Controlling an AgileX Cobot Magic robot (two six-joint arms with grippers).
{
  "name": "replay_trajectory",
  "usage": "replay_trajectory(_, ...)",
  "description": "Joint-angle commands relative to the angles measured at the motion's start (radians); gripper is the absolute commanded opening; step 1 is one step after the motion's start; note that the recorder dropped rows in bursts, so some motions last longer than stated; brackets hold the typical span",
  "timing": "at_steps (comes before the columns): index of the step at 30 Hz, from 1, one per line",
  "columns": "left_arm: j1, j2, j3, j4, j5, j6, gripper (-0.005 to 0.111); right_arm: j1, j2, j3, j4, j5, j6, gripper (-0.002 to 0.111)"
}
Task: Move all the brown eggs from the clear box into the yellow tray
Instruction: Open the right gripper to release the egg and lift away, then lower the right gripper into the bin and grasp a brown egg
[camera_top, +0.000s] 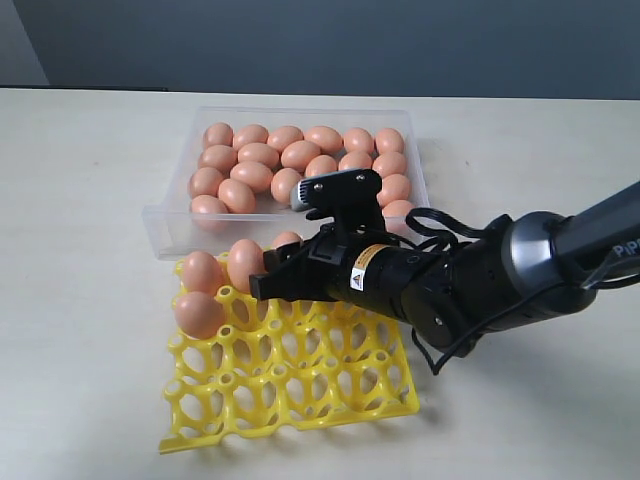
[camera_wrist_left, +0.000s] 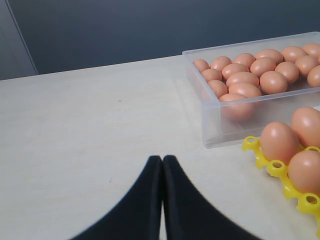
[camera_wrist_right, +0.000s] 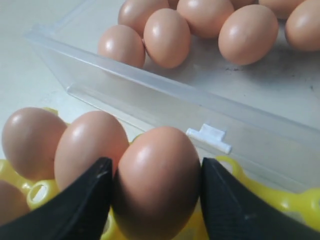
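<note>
"Right wrist view, nearest thing first?" asks the note-taker.

"My right gripper (camera_wrist_right: 156, 172). Fingers (camera_wrist_right: 82, 205) are half open and closing on one brown egg (camera_wrist_right: 157, 190), a black pad on each flank. The egg is upright, in the edge row of the yellow tray (camera_wrist_right: 297, 205), the row next to the clear box (camera_wrist_right: 150, 95). Seated in its cup or not: cannot tell, base hidden."

"Beyond it?"

"Two more brown eggs (camera_wrist_right: 90, 147) in the same row, just beside mine. One finger is wedged between my egg and the nearer of them. A fourth egg shows in the next row, at the tray's corner. Then comes the box's low front wall with its white tab (camera_wrist_right: 209, 138), close to the tray. Past the wall, many eggs lie loose on the box floor, most touching a neighbour."

"And your other side?"

"Left wrist view: left gripper (camera_wrist_left: 162, 162), fingers pressed together, nothing between them, over the pale table (camera_wrist_left: 75, 130). From there the tray's corner with its eggs comes first and the box behind it, both well apart from that gripper."
</note>
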Motion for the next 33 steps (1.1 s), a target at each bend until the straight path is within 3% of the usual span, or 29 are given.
replay_trajectory(1,0.004,-0.005,0.004,0.000,-0.010,0.000,0.000,0.001,0.001,-0.003,-0.011,-0.008,0.005,0.052)
replay_trajectory(6,0.004,-0.005,0.004,0.000,-0.010,0.000,0.000,0.001,-0.039,-0.003,-0.018,-0.001,0.005,0.052)
replay_trajectory(12,0.004,-0.005,0.004,0.000,-0.010,0.000,0.000,0.001,-0.083,-0.003,-0.080,0.140,0.001,0.052)
replay_trajectory(17,0.004,-0.005,0.004,0.000,-0.010,0.000,0.000,-0.002,-0.140,-0.003,-0.072,0.017,-0.009,0.052)
replay_trajectory(21,0.004,-0.005,0.004,0.000,-0.010,0.000,0.000,-0.034,-0.166,-0.016,0.162,-0.076,-0.130,0.050)
replay_trajectory(27,0.004,-0.005,0.004,0.000,-0.010,0.000,0.000,-0.156,-0.141,-0.190,0.259,0.294,-0.290,0.049)
replay_trajectory(33,0.004,-0.005,0.004,0.000,-0.010,0.000,0.000,-0.248,-0.039,-0.528,0.209,0.760,-0.339,0.049)
